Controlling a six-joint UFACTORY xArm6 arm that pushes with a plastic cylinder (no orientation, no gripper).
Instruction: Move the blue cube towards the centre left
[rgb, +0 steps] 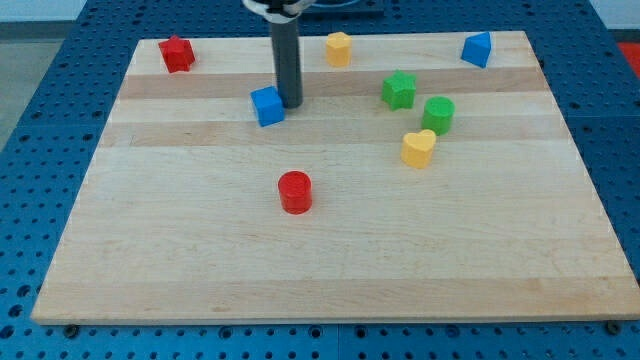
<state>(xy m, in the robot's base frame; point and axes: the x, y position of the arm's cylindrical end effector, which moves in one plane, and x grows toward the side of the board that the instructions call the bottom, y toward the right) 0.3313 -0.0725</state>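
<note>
The blue cube (267, 106) sits on the wooden board (330, 260), left of the board's middle and toward the view's top. My tip (290, 104) stands right beside the cube on its right side, touching or nearly touching it. The dark rod rises from there out of the view's top edge.
A red star-like block (177, 54) lies at the top left. A yellow block (338, 48) lies at the top centre. A blue wedge-like block (477, 49) lies at the top right. A green star (399, 90), green cylinder (438, 115) and yellow heart (419, 149) cluster at the right. A red cylinder (295, 192) lies near the centre.
</note>
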